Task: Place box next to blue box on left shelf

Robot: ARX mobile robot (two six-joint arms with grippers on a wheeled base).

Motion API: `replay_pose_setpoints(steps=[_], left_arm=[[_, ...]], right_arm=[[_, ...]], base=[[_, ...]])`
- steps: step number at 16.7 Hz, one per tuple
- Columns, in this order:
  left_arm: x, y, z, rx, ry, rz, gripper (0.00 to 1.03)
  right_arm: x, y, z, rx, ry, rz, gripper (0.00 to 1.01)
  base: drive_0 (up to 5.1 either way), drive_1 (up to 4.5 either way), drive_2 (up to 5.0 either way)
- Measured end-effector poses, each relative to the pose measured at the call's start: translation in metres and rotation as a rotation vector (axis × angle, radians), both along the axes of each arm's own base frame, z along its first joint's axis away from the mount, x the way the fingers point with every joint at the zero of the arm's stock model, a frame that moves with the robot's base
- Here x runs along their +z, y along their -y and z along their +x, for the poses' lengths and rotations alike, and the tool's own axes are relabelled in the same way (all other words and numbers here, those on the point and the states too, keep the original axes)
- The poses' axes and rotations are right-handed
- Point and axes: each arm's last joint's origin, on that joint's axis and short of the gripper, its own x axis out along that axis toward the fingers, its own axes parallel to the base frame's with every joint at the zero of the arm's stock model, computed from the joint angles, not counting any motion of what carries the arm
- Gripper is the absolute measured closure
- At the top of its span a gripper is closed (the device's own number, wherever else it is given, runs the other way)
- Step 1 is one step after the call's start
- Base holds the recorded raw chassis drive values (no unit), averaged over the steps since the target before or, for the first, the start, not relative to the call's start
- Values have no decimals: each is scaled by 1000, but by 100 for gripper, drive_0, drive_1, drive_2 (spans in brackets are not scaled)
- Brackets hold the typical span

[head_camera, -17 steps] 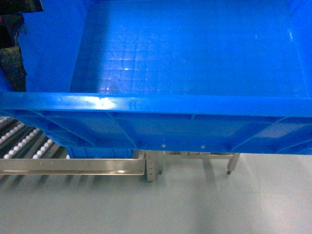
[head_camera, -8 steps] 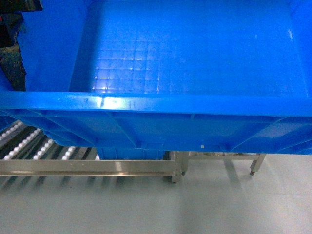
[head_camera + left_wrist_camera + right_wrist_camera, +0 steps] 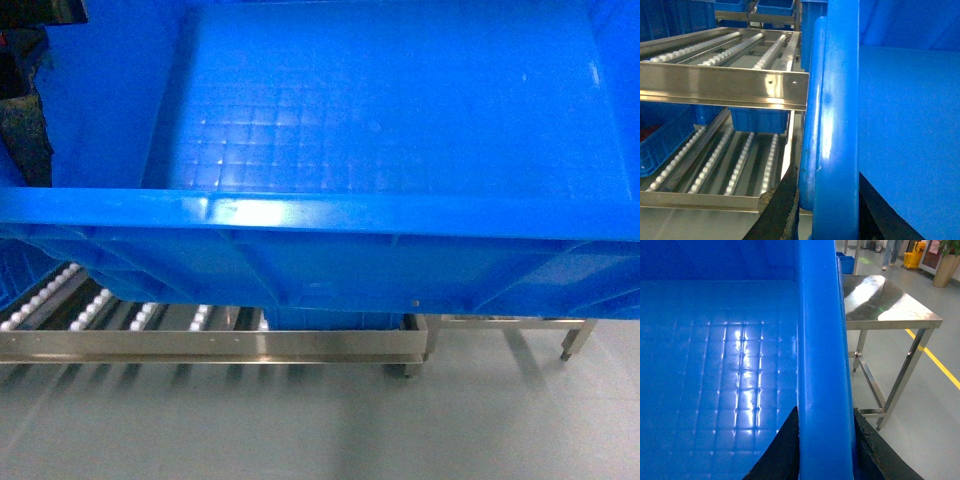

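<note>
The box (image 3: 400, 130), a big blue crate with a grid-embossed floor, fills the head view and hangs above the floor. My left gripper (image 3: 827, 177) is shut on its left rim, one dark finger (image 3: 785, 205) outside the wall. On the right rim (image 3: 822, 340), my right gripper (image 3: 826, 412) is clamped shut. The left shelf (image 3: 90, 305) shows its white roller tracks under the box's left corner. In the left wrist view it has an upper level (image 3: 740, 45) and a lower level (image 3: 715, 160). Blue boxes (image 3: 760, 120) (image 3: 660, 145) sit on the lower level.
A steel-topped table (image 3: 890, 305) stands right of the box; its legs (image 3: 570, 340) show under the crate. The rack's steel front rail (image 3: 220, 345) ends at a leg (image 3: 410, 365). A yellow floor line (image 3: 935, 360) runs along the grey floor.
In the head view the roller rack, its end leg and the steel table have slid to the right beneath the box. The box stays fixed in both grippers.
</note>
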Motion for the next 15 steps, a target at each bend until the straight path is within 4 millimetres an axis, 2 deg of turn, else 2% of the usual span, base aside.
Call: replay_pose_setpoints(steps=[15], left_arm=[[0, 0, 0, 0, 1, 0, 85]], right_arm=[[0, 0, 0, -1, 2, 0, 79]], base=[[-504, 242, 242]])
